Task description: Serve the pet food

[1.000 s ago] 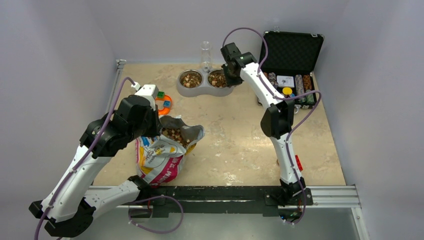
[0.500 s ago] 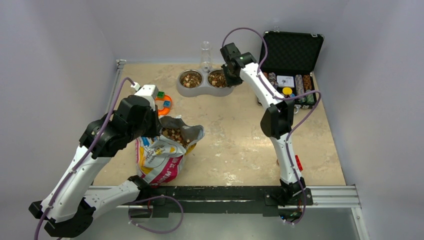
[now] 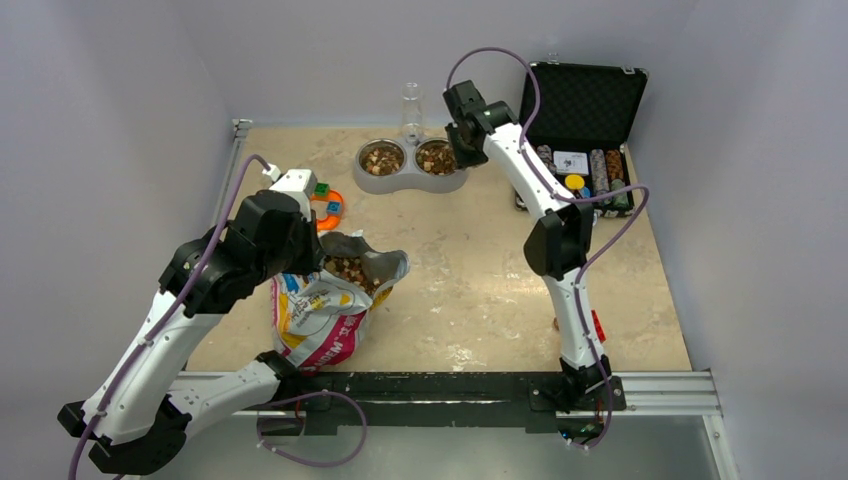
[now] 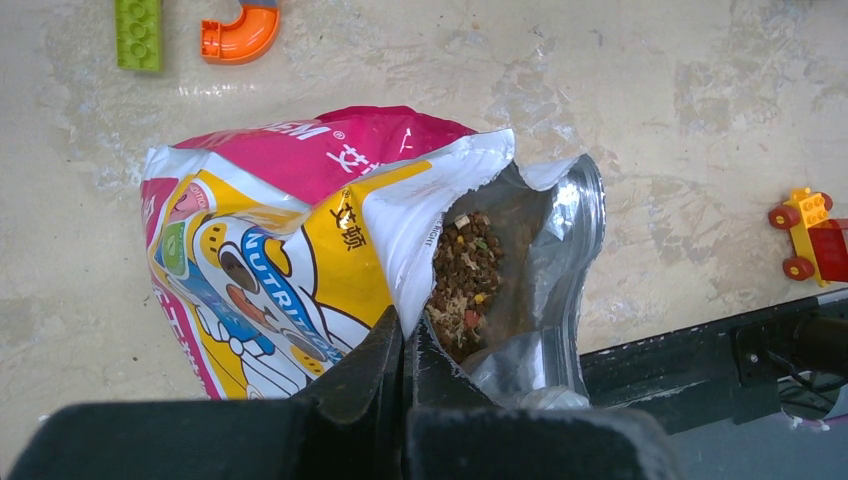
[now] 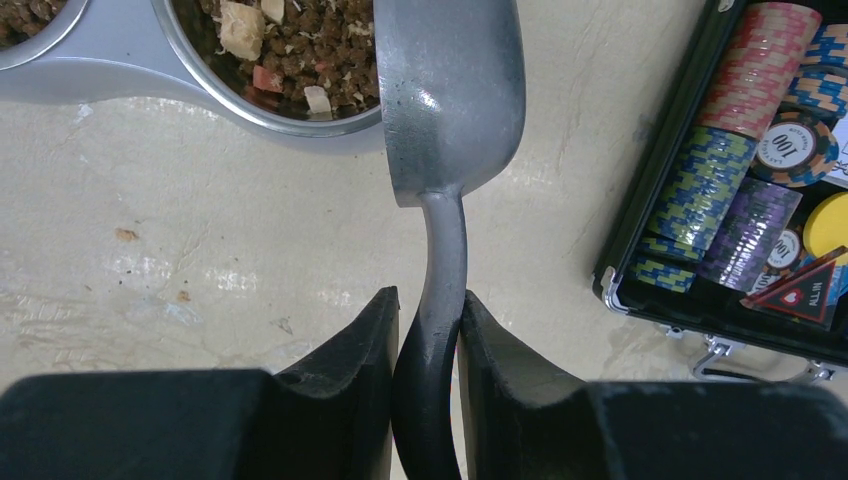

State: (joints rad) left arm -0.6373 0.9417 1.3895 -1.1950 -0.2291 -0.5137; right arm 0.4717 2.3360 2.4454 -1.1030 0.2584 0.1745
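The pet food shows as brown kibble inside the open mouth of a white, pink and yellow foil bag standing near the table's front left. My left gripper is shut on the bag's white rim. More pet food fills both cups of a grey double bowl at the back. My right gripper is shut on the dark handle of a grey metal scoop. The scoop's back faces the camera and hangs over the right cup's rim; what it holds is hidden.
An open black case of poker chips stands right of the bowl, close to the right arm. A clear bottle rises behind the bowl. Toy bricks lie by the left wrist, and a toy car is near the black front rail.
The right wrist has risen a little and shifted slightly toward the back with the scoop. The left arm and the bag have not moved.
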